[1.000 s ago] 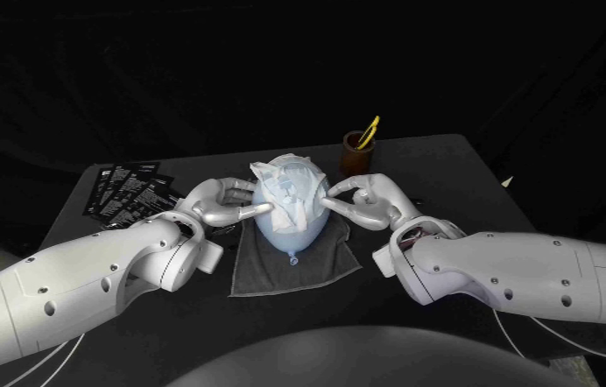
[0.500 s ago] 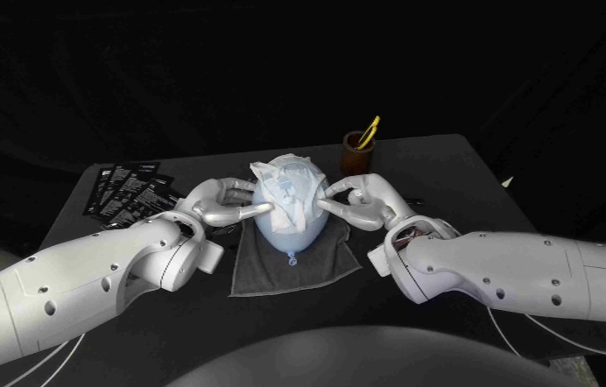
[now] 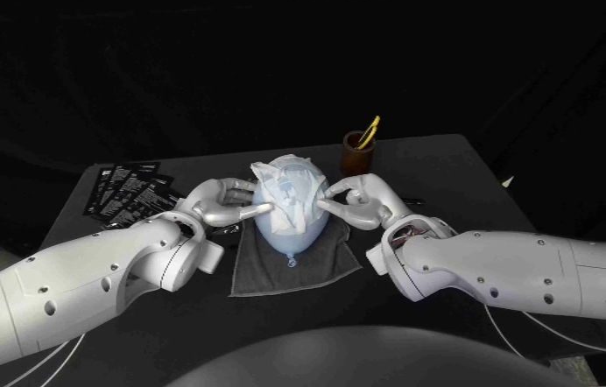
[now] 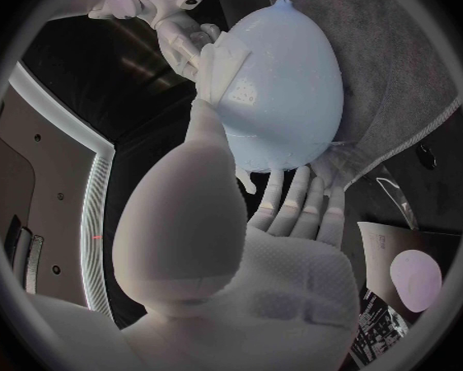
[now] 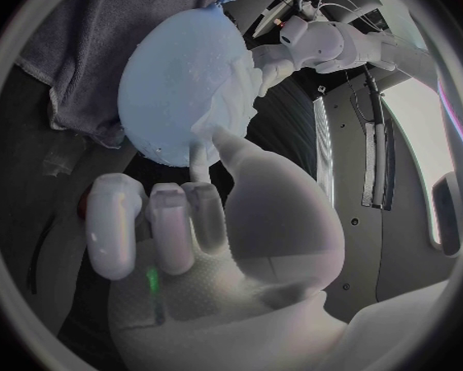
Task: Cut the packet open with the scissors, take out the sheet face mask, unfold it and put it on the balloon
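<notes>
A pale blue balloon (image 3: 288, 216) lies on a grey towel (image 3: 297, 264) with its knot toward me. The white sheet mask (image 3: 283, 175) is draped over its far end, crumpled at the top. My left hand (image 3: 225, 201) is against the balloon's left side. Its thumb (image 4: 198, 152) presses the mask's edge (image 4: 224, 70) and its fingers (image 4: 298, 206) lie beside the balloon (image 4: 283, 82). My right hand (image 3: 357, 199) is at the right side, pinching the mask's edge (image 5: 239, 91) between thumb and a finger against the balloon (image 5: 175, 78).
A brown cup (image 3: 357, 152) holding yellow-handled scissors (image 3: 369, 131) stands behind the balloon to the right. Several black packets (image 3: 126, 190) lie fanned at the table's left. The towel (image 5: 87, 49) spreads under and in front of the balloon.
My right forearm has edged slightly toward the balloon. Both hands, the balloon and the mask stay where they were.
</notes>
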`<act>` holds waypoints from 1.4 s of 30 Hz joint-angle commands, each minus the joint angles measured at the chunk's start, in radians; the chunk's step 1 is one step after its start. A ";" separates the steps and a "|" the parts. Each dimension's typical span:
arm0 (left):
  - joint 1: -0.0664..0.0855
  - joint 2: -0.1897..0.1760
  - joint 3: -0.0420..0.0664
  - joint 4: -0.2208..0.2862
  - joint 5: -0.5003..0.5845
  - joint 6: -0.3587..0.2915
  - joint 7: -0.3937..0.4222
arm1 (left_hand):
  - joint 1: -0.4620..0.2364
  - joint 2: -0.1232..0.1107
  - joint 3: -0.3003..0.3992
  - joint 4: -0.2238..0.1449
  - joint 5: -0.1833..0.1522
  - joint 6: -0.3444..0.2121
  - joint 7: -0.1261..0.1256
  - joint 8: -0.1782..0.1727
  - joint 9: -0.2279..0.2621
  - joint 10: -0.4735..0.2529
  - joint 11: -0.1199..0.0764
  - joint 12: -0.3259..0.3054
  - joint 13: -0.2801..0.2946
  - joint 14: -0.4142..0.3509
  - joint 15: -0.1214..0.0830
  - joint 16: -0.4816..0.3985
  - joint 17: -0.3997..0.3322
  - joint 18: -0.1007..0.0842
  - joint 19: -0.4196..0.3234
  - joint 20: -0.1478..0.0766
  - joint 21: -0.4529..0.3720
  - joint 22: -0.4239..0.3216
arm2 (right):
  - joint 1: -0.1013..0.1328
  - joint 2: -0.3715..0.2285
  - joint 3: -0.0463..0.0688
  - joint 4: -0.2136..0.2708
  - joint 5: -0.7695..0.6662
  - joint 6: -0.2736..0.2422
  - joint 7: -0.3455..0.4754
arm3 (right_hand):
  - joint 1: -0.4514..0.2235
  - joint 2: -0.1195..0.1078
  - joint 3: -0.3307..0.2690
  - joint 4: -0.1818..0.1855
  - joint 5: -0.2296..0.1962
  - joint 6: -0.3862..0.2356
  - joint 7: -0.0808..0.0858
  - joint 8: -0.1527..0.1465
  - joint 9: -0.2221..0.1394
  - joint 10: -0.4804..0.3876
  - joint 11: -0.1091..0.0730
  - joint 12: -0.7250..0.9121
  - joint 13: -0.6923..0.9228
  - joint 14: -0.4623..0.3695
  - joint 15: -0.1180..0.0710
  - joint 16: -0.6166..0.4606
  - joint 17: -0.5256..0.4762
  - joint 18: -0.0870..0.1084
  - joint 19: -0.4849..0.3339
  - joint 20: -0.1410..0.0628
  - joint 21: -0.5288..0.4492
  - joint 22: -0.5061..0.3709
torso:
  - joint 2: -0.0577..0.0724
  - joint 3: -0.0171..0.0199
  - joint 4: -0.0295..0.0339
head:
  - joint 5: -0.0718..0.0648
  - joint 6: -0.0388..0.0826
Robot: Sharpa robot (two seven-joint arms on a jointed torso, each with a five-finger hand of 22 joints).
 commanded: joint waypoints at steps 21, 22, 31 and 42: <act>-0.001 -0.001 0.000 0.008 0.006 0.024 -0.006 | 0.002 0.004 0.006 0.000 0.004 0.008 0.132 -0.006 -0.003 0.010 0.002 -0.006 0.002 0.009 0.002 -0.008 -0.002 -0.010 0.006 0.000 -0.007 -0.002 | -0.002 -0.001 0.000 0.014 -0.042 -0.025 0.046 | 0.107 0.058 0.077 -0.076 0.000 0.103 -0.051 0.046 0.023 0.106 -0.052 0.032 0.263 0.108 -0.049 0.004 0.263 -0.019 0.066 -0.035 0.039 0.230 | -0.001 0.0001 -0.0003 | -0.004 0.000; -0.001 -0.002 0.000 0.008 0.006 0.024 -0.006 | 0.002 0.004 0.006 0.000 0.004 0.008 0.132 -0.006 -0.003 0.010 0.002 -0.006 0.002 0.009 0.002 -0.008 -0.002 -0.010 0.006 0.000 -0.007 -0.002 | -0.002 -0.004 0.000 0.016 -0.040 -0.026 0.047 | 0.106 0.058 0.079 -0.077 0.000 0.103 -0.051 0.047 0.024 0.106 -0.052 0.032 0.263 0.108 -0.049 0.004 0.263 -0.019 0.066 -0.035 0.039 0.230 | -0.001 0.0002 -0.0002 | -0.004 0.000; -0.001 -0.003 0.000 0.006 0.006 0.023 -0.007 | 0.002 0.004 0.006 0.000 0.004 0.008 0.133 -0.009 -0.005 0.011 0.002 -0.010 0.002 0.009 0.003 -0.013 -0.003 -0.010 0.005 0.000 -0.008 -0.002 | -0.002 -0.036 0.000 0.038 -0.002 -0.025 0.040 | 0.102 0.058 0.092 -0.083 0.000 0.102 -0.051 0.052 0.029 0.106 -0.052 0.032 0.263 0.108 -0.049 0.004 0.263 -0.020 0.068 -0.037 0.043 0.231 | -0.001 0.0002 -0.0013 | -0.005 0.000; 0.000 -0.003 0.000 0.006 0.006 0.022 -0.008 | 0.002 0.004 0.006 0.000 0.004 0.009 0.134 -0.011 -0.006 0.012 0.003 -0.012 0.002 0.008 0.003 -0.015 -0.004 -0.010 0.006 0.000 -0.008 -0.002 | -0.002 -0.060 0.000 0.041 0.021 -0.023 0.014 | 0.090 0.055 0.109 -0.089 0.000 0.103 -0.052 0.062 0.037 0.106 -0.053 0.032 0.263 0.108 -0.050 0.004 0.263 -0.022 0.071 -0.038 0.052 0.233 | -0.001 -0.0004 0.0005 | -0.009 0.000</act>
